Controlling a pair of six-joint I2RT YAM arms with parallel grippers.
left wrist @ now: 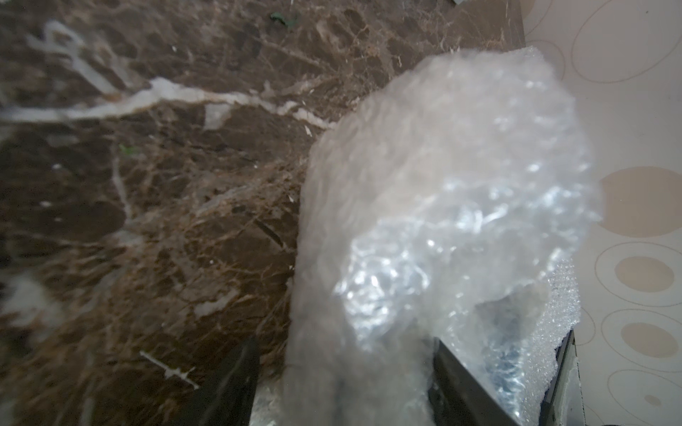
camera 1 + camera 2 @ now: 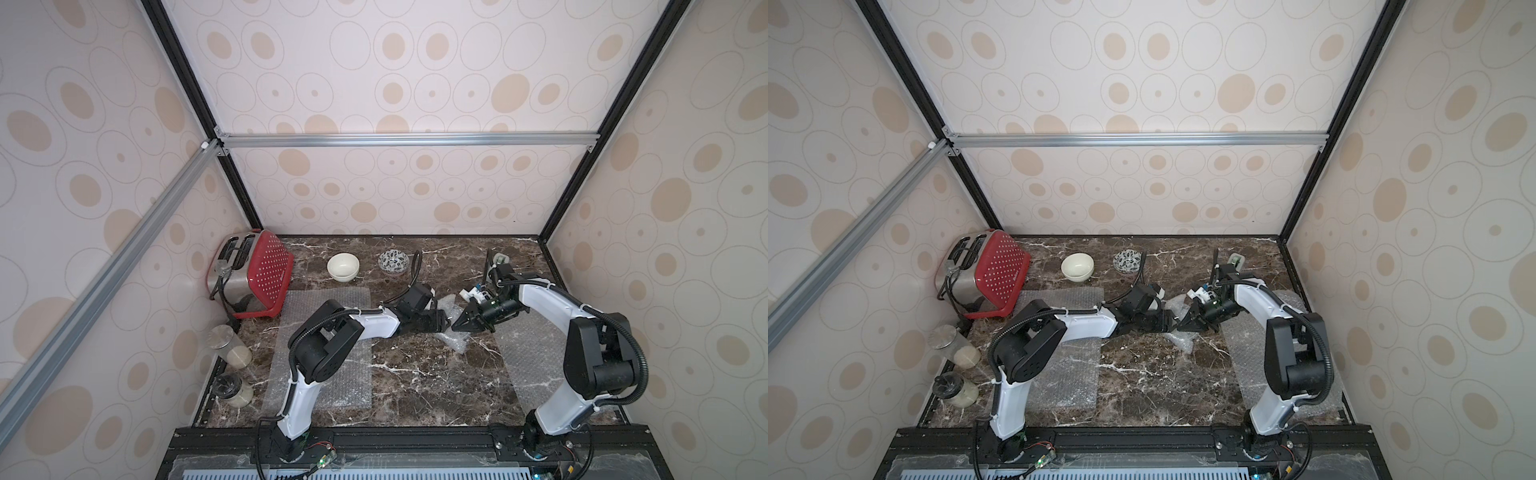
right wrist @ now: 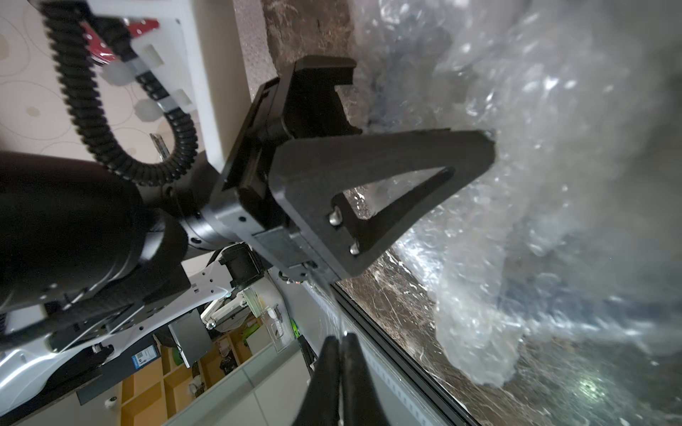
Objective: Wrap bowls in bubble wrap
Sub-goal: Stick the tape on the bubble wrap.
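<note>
A crumpled bubble wrap bundle sits between the fingers of my left gripper, which is part open around it at mid-table. Bluish shading shows through the wrap, but no bowl shows clearly inside. My right gripper is shut, its tips right beside the left gripper's tips; a thin pale streak runs to them. A tail of the wrap trails onto the table. The cream-white bowl and the leaf-pattern bowl stand bare at the back. Flat bubble wrap sheets lie under the left arm and the right arm.
A red and steel toaster leans in the back left corner. Two glass jars stand along the left wall. Patterned walls close in three sides of the marble table; a black rail runs along its front.
</note>
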